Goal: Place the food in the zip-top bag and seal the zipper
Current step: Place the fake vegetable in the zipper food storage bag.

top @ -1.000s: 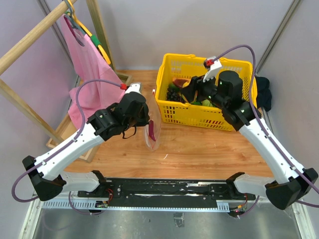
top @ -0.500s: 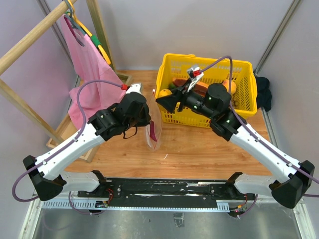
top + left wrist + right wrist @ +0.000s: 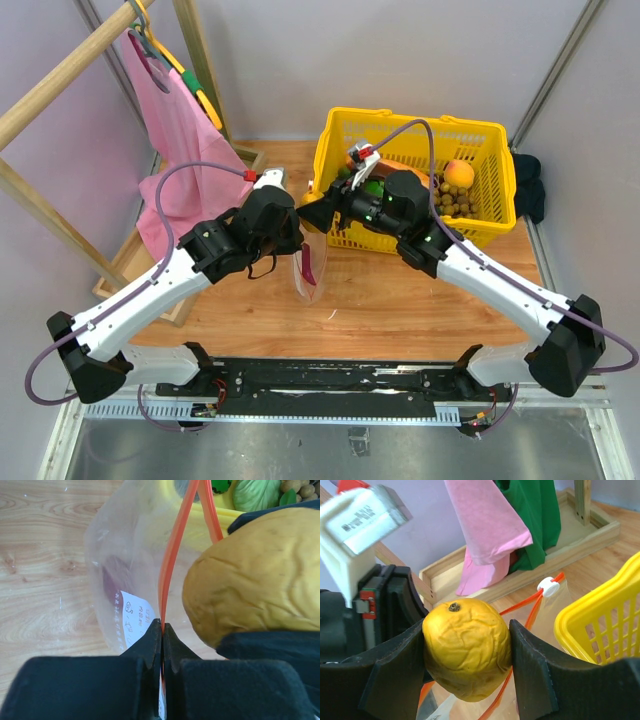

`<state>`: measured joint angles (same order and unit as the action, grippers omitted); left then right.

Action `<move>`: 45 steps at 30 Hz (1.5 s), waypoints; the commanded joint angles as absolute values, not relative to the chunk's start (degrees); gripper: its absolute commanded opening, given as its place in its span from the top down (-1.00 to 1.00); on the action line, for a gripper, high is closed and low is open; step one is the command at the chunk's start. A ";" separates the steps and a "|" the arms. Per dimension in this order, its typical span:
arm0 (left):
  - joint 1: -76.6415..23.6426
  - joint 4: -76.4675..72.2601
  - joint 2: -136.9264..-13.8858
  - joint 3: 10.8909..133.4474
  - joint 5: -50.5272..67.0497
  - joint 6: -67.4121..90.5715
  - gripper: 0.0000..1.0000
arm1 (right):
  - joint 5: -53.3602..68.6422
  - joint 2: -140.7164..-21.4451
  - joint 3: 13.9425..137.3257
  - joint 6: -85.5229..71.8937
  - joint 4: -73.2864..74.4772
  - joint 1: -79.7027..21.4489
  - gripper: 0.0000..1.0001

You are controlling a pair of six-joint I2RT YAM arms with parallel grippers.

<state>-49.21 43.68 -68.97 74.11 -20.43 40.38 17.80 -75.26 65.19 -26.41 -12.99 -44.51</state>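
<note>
Two grips: left gripper pinches the evidently limp bag by its zipper beside the basket; right gripper clasps the seemingly firm fruit round its middle, just beside the mouth.

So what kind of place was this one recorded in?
Probably a lab robot test cell, not a home: grey panel walls close in a wooden table, two arms are bolted to a rail at its near edge, and props like a yellow basket and a clothes rack stand there.
</note>
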 commanded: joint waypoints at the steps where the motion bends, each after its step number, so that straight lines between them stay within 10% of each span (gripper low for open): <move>1: -48.87 41.99 -67.83 73.76 -20.82 40.78 0.99 | 16.04 -75.86 64.07 -25.51 -15.03 -45.55 0.68; 7: -48.87 41.82 -66.62 73.33 -21.92 41.08 0.99 | 15.24 -77.31 63.26 -24.96 -15.02 -45.57 0.53; 21: -48.87 40.96 -66.45 72.22 -20.92 41.30 0.99 | 15.38 -77.14 62.68 -24.87 -15.71 -45.58 -0.56; 45: -48.87 42.77 -65.16 71.89 -23.02 41.53 0.99 | 12.31 -75.34 76.05 -10.94 6.20 -45.07 -0.83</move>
